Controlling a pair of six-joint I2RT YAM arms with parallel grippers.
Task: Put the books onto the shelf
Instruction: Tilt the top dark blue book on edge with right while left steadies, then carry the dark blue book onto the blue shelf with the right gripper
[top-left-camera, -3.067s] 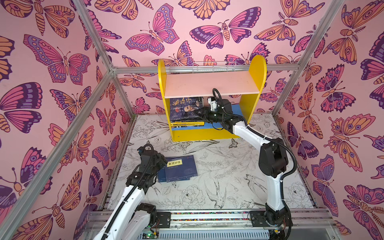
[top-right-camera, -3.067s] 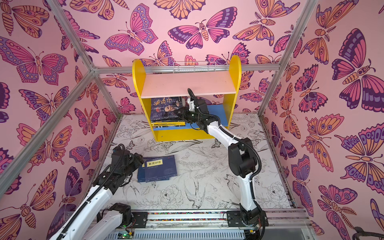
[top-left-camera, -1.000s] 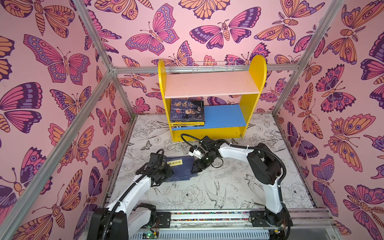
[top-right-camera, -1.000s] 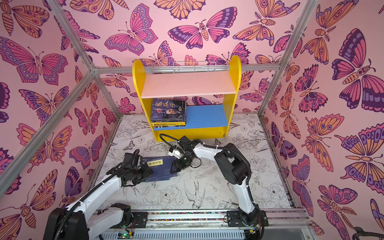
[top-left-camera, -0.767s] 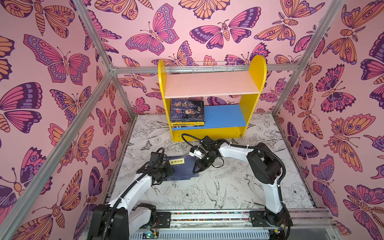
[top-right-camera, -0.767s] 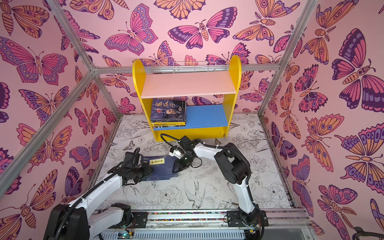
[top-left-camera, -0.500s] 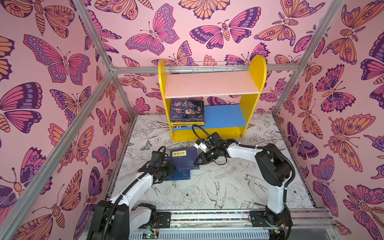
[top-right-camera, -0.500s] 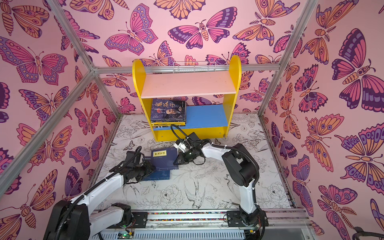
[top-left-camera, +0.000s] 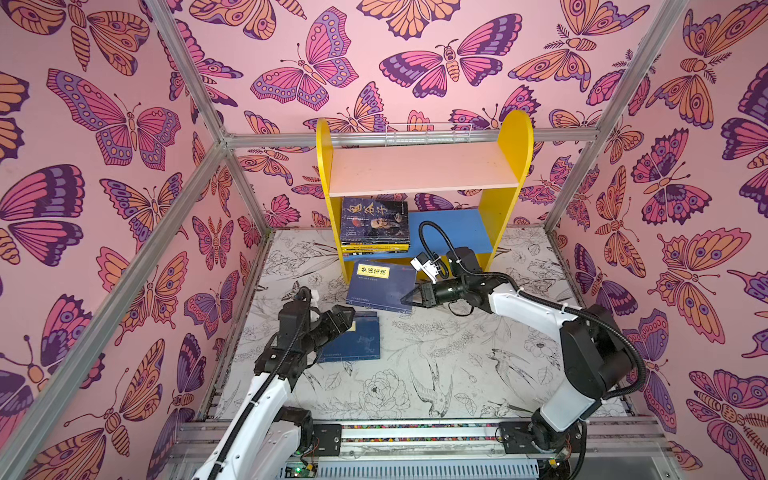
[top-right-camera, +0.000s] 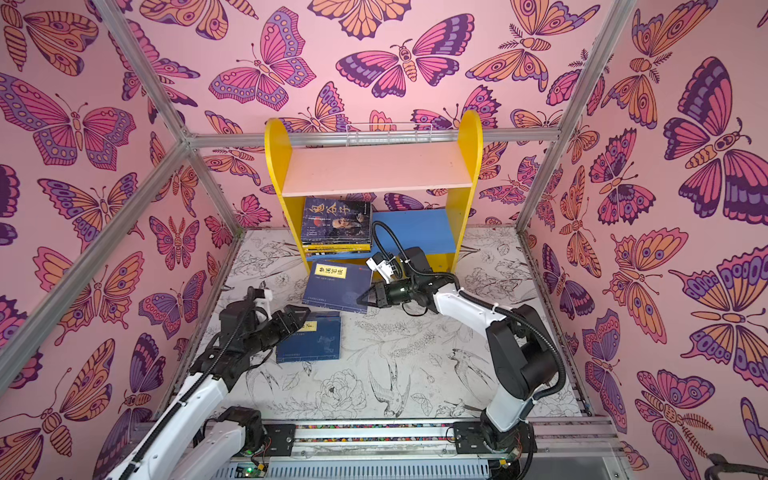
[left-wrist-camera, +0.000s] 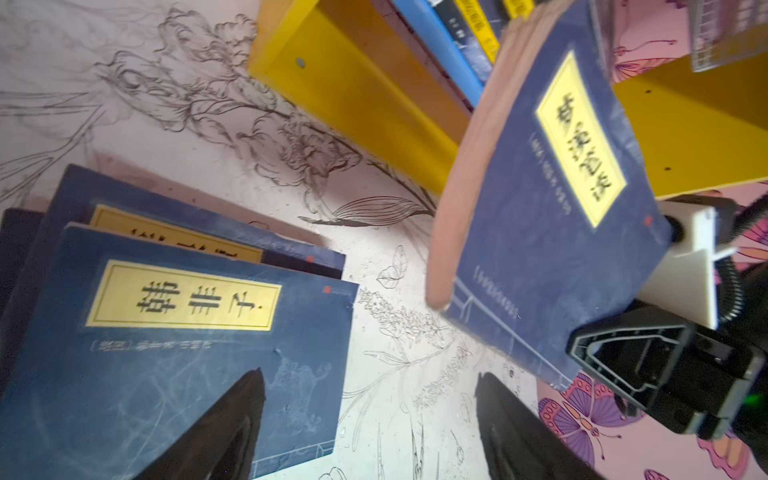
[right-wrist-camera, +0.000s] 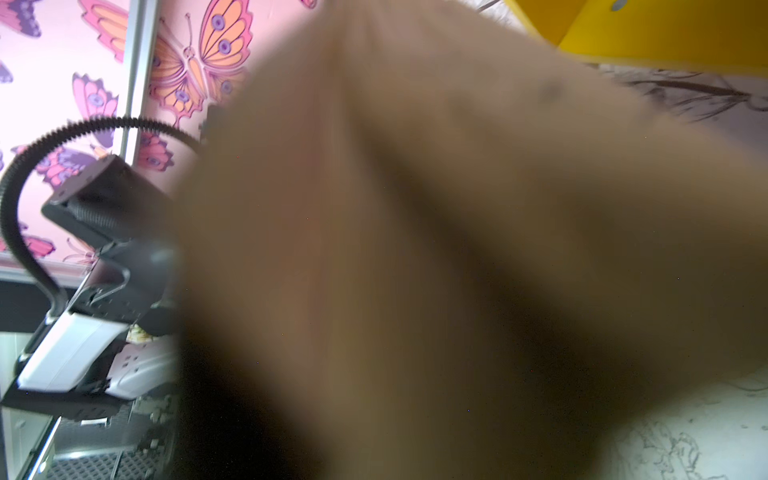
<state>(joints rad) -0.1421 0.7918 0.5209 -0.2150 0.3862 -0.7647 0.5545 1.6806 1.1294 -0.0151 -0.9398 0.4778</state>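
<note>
The shelf (top-left-camera: 513, 137) (top-right-camera: 469, 137) stands at the back centre. A stack of books (top-left-camera: 374, 224) (top-right-camera: 336, 222) lies on the left of its blue lower board. My right gripper (top-left-camera: 409, 296) (top-right-camera: 365, 300) is shut on the edge of a navy book with a yellow label (top-left-camera: 382, 284) (top-right-camera: 336, 286) (left-wrist-camera: 552, 216), held tilted above the floor in front of the shelf. Its blurred page edge (right-wrist-camera: 415, 249) fills the right wrist view. My left gripper (top-left-camera: 343, 318) (top-right-camera: 297, 316) (left-wrist-camera: 370, 374) is open above the corner of the navy books on the floor (top-left-camera: 359, 340) (top-right-camera: 316, 340) (left-wrist-camera: 183, 332), holding nothing.
The right half of the blue lower board (top-left-camera: 449, 228) and the pink upper board (top-left-camera: 424, 168) are bare. Butterfly-patterned walls and aluminium posts (top-left-camera: 195, 104) close in the sides. A metal rail (top-left-camera: 415, 432) runs along the front edge.
My right gripper has shut on the top navy book and lifted it off the floor pile toward the shelf. My left gripper has opened wider and stays by the pile.
</note>
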